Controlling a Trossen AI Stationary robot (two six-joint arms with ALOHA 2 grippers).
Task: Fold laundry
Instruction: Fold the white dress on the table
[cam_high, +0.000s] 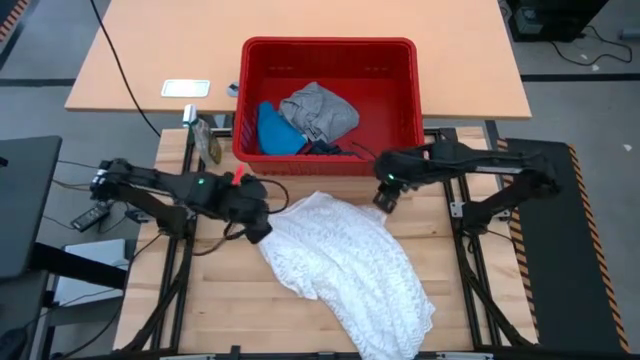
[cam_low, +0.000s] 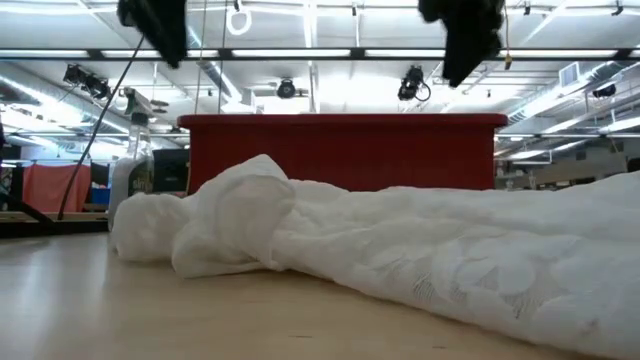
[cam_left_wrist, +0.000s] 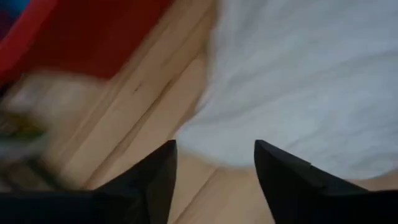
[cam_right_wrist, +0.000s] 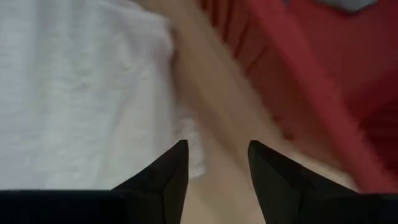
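- White lacy garment (cam_high: 345, 260) lies spread on the table (cam_high: 230, 300), running diagonally from just in front of the red basket (cam_high: 415, 95) toward the near right edge. Laid out flat, probably so it can be folded there.
- Its end nearest the basket is bunched and rolled over on itself in the low view (cam_low: 240, 215), so it isn't smoothed yet.
- Left end effector (cam_high: 258, 222) sits at the garment's upper left corner. Fingers (cam_left_wrist: 152, 180) are spread with only wood and cloth edge between them, nothing pinched.
- Right end effector (cam_high: 385, 196) is at the upper right corner, close to the basket wall. Fingers (cam_right_wrist: 168, 177) are parted too, cloth just beside them and not gripped.
- One end effector at each top corner fits spreading the piece wide.
- Grey garment (cam_high: 320, 110), bright blue one (cam_high: 272, 130) and dark navy one (cam_high: 322, 148) wait in the basket.
- Judgement: early stage, first fold not made.
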